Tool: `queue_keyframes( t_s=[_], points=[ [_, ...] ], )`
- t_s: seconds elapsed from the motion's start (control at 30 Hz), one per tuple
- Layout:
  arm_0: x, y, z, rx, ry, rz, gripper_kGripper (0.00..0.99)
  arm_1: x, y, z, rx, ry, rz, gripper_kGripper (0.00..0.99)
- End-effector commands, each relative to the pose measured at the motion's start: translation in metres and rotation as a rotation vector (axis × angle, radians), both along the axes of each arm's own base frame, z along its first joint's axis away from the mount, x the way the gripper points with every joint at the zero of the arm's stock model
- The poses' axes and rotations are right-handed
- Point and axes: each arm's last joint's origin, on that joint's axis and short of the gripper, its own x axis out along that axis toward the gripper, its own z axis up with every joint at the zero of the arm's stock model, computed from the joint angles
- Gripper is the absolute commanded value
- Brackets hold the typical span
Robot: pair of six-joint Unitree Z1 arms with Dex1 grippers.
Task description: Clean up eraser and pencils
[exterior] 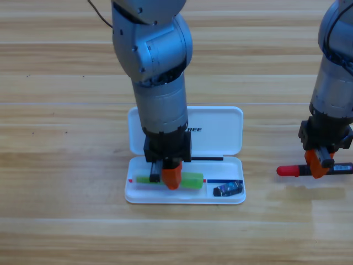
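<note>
The white case [220, 132] lies open in the middle, lid towards the back. The lime-green pencil [192, 180] lies lengthwise in the tray's long compartment. My left gripper [165, 178] points straight down onto the pencil's middle and hides that part. The eraser [228, 189], black with a blue patch, rests in the tray's small right compartment. At the right, my right gripper [318, 165] is shut on the black pencil [342, 167]. The pencil is level, and its red cap [288, 170] points left, towards the case.
The left arm's thick grey body [157, 66] rises over the case lid and covers its left half. The right arm [333, 72] comes down along the right edge. Bare wooden table [66, 165] surrounds the case.
</note>
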Motion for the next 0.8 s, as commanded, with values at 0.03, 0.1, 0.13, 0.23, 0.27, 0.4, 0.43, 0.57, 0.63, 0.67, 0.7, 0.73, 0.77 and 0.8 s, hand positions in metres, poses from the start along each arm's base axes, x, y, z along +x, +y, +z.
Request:
queue_keyframes(
  t_s=[0.03, 0.1, 0.13, 0.23, 0.27, 0.4, 0.43, 0.57, 0.63, 0.67, 0.7, 0.73, 0.77, 0.8],
  points=[
    [-0.005, -0.007, -0.016, 0.042, 0.012, -0.003, 0.546, -0.002, -0.006, -0.002, -0.011, 0.000, -0.002, 0.000],
    [-0.005, -0.007, -0.016, 0.042, 0.012, 0.000, 0.877, -0.002, -0.006, -0.003, -0.015, 0.000, -0.002, 0.000],
    [-0.005, -0.007, -0.016, 0.044, 0.009, 0.000, 0.957, -0.003, -0.006, -0.003, -0.019, -0.002, 0.000, 0.000],
    [-0.005, -0.006, -0.014, 0.043, 0.006, 0.002, 0.990, -0.004, -0.006, -0.002, -0.025, -0.008, 0.004, 0.000],
    [-0.005, -0.006, -0.013, 0.040, 0.005, 0.002, 0.990, -0.005, -0.006, 0.000, -0.022, -0.011, 0.005, 0.000],
    [-0.007, -0.005, -0.007, 0.033, -0.003, 0.001, 0.990, -0.018, -0.004, 0.016, 0.000, -0.033, 0.028, 0.000],
    [-0.007, -0.004, -0.004, 0.028, -0.005, 0.001, 0.990, -0.022, -0.003, 0.022, 0.010, -0.041, 0.035, 0.000],
    [-0.018, 0.010, 0.024, 0.015, -0.018, -0.002, 0.990, -0.038, 0.006, 0.041, 0.037, -0.062, 0.059, 0.000],
    [-0.028, 0.024, 0.046, 0.000, -0.044, -0.007, 0.990, -0.045, 0.013, 0.049, 0.044, -0.070, 0.070, 0.000],
    [-0.035, 0.032, 0.058, -0.014, -0.058, -0.011, 0.990, -0.047, 0.018, 0.054, 0.051, -0.072, 0.073, 0.000],
    [-0.041, 0.040, 0.070, -0.027, -0.070, -0.021, 0.990, -0.048, 0.023, 0.057, 0.056, -0.072, 0.074, 0.000],
    [-0.047, 0.050, 0.082, -0.036, -0.083, -0.022, 0.990, -0.049, 0.028, 0.060, 0.058, -0.072, 0.076, 0.000],
    [-0.052, 0.061, 0.094, -0.047, -0.099, -0.018, 0.990, -0.049, 0.035, 0.061, 0.060, -0.068, 0.077, 0.000],
    [-0.056, 0.074, 0.105, -0.057, -0.113, -0.013, 0.990, -0.048, 0.042, 0.062, 0.063, -0.062, 0.076, 0.000]
  ],
)
